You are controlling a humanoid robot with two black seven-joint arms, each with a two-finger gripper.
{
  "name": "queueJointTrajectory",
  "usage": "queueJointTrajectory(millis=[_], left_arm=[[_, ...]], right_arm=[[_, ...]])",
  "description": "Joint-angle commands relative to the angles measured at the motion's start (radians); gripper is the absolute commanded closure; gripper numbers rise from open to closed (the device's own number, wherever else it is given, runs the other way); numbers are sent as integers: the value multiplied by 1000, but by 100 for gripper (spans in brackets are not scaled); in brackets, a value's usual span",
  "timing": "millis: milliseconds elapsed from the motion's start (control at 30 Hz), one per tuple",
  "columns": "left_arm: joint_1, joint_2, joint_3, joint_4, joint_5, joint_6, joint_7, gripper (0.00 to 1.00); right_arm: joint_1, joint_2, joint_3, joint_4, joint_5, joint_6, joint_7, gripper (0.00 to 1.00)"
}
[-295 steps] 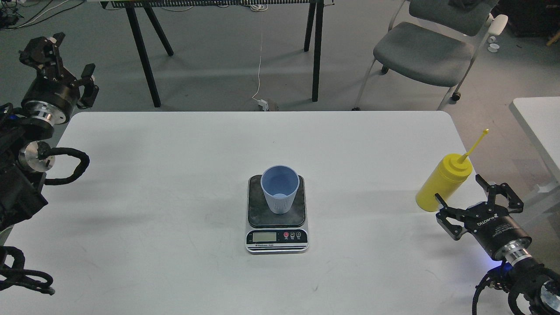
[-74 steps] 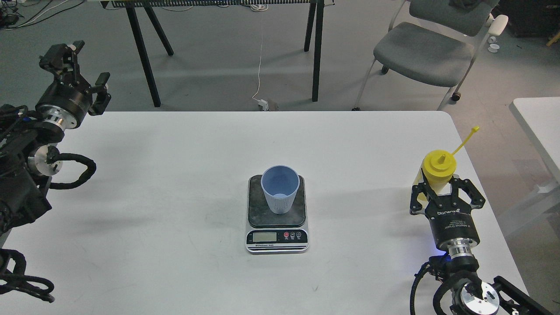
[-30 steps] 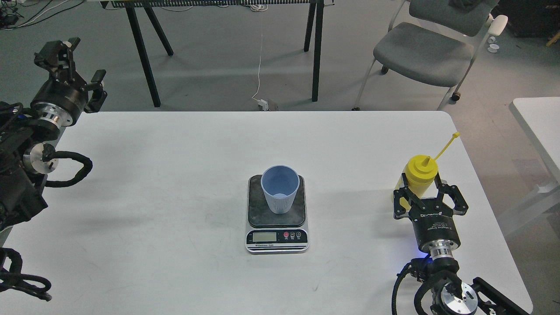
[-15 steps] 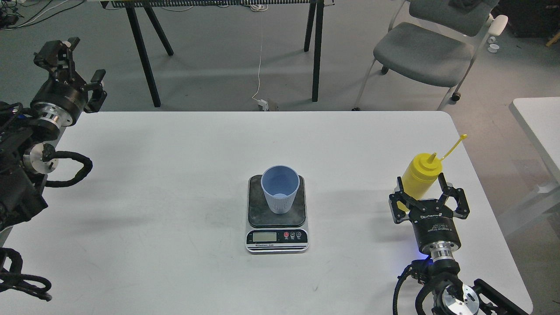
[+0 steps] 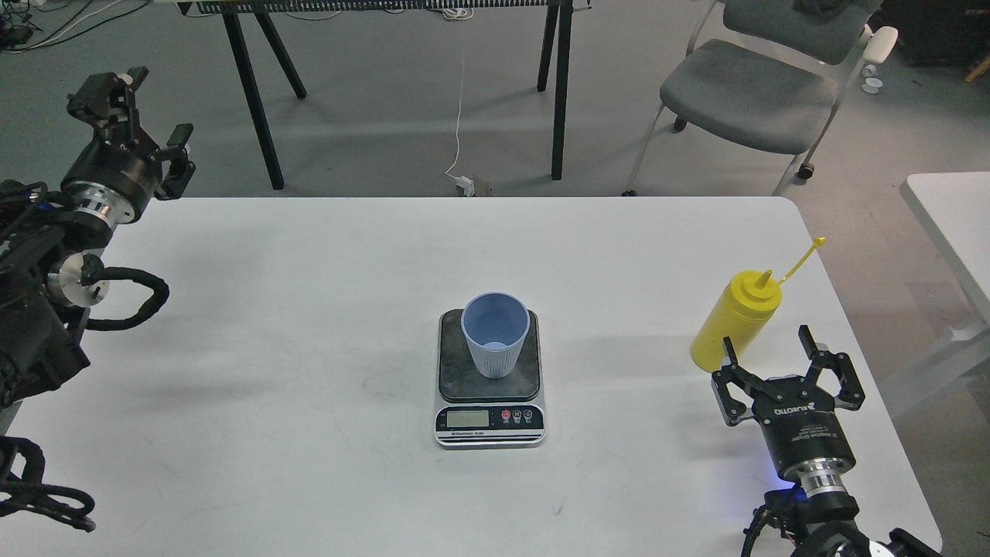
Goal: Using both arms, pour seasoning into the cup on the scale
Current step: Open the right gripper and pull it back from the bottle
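Observation:
The light-blue ribbed cup (image 5: pixel 495 340) stands upright on the dark platform of the scale (image 5: pixel 489 422) at the table's middle. The yellow seasoning bottle (image 5: pixel 732 321) stands on the table at the right, its cap stick pointing up-right. My right gripper (image 5: pixel 766 350) is open just in front of the bottle, apart from it and holding nothing. My left gripper (image 5: pixel 143 108) is open and empty, raised beyond the table's far left corner.
The white table (image 5: pixel 309 309) ends close to the right of the bottle. A grey chair (image 5: pixel 762 85) and black trestle legs (image 5: pixel 255 93) stand on the floor behind. A second white table (image 5: pixel 955 216) is at the far right.
My right gripper has opened, let go of the bottle and pulled back towards me. The bottle stays standing where it was set, left of where it first stood. The left gripper shifted slightly.

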Motion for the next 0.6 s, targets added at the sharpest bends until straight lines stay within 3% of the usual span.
queueJointTrajectory(millis=[0,167,334,467,568], left_arm=[[-2,-2,-2,0,0,0,0,13],[-1,2,-2,0,-2,0,0,13],[-1,0,-3,0,-2,0,0,13],[-2,-2,-5,0,-3,0,0,13],[-4,0,-6,0,-3,0,0,13]], right_arm=[[-65,-100,-5,58,-1,0,0,7],[-131,-267,1,45,-13,0,0,6],[-100,-487,5,-96,-23,0,0,5],[62,-651,-1,-277,-117,0,0,5],[243,-680,-8,-446,-258,0,0,5]])
